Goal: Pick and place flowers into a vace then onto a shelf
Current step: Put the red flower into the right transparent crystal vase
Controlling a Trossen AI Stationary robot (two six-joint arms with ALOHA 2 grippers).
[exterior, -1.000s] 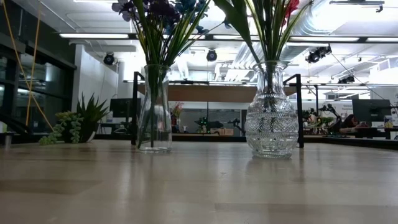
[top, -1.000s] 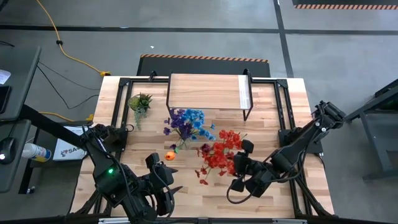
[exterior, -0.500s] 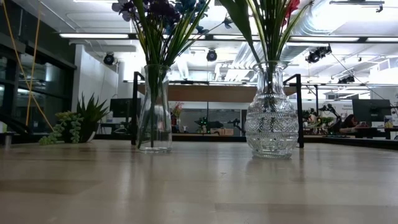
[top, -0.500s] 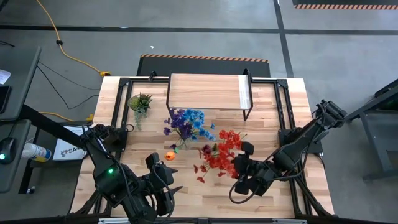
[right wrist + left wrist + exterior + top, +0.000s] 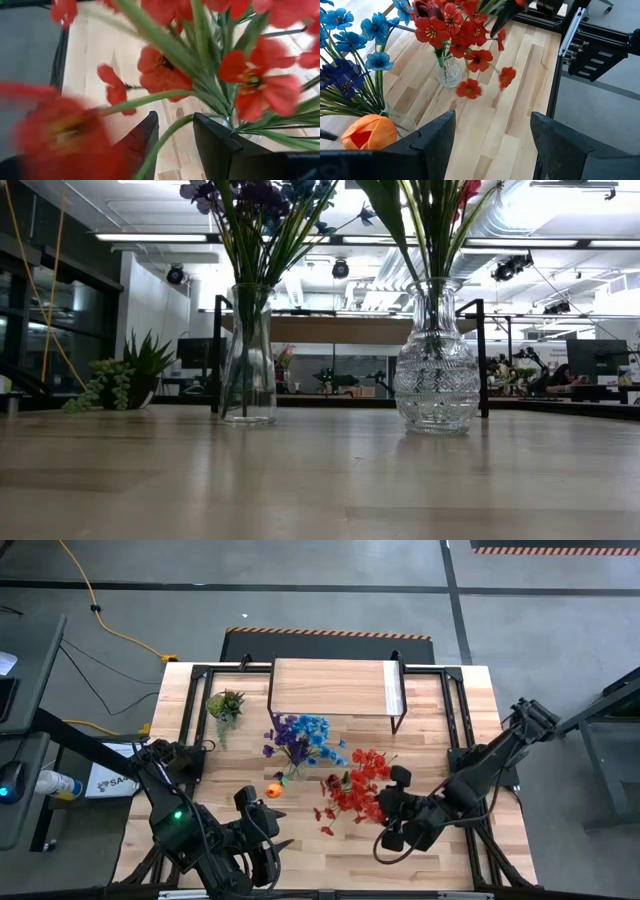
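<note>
My left gripper waits in front of the shelf, at the table's near edge, fingers spread and holding nothing. My right gripper is partly open beside a green stem of the red flowers, just right of the round vase. I judge the stem is going in, so I should grip it, lift until its tip clears the rim, keep it upright, lower it among the others and release only once it rests inside. Snagging neighbouring blooms could tip the vase. The slim vase, in front of the shelf, holds blue and purple flowers. The round vase, to its right, holds red ones. The shelf carries no vase yet.
</note>
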